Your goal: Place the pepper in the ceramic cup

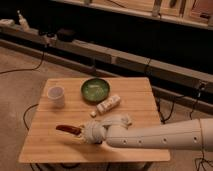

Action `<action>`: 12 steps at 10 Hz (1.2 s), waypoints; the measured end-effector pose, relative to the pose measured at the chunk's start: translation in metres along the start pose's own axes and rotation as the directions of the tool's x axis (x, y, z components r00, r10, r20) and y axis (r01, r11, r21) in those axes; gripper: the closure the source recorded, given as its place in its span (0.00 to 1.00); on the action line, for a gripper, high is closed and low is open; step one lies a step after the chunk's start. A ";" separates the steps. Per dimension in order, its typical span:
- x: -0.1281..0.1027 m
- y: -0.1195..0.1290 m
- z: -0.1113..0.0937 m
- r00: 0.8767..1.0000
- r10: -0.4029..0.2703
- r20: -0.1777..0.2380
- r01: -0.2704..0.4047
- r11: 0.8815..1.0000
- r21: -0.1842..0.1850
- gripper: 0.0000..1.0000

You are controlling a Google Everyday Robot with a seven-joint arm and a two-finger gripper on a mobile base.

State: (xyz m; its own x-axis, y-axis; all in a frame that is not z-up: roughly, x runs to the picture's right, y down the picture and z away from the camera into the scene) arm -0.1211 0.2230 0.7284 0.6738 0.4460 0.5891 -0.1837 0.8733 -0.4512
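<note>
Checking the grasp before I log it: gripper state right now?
The gripper: closed, holding the pepper, over the front left of the table, short of the cup.
</note>
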 end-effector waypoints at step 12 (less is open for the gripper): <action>0.001 -0.074 -0.049 0.993 0.008 -0.115 0.002 0.996 0.091 1.00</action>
State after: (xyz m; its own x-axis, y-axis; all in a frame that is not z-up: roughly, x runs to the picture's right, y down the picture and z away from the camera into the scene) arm -0.0720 0.1487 0.7295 0.7499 0.4280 0.5045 -0.2464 0.8884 -0.3873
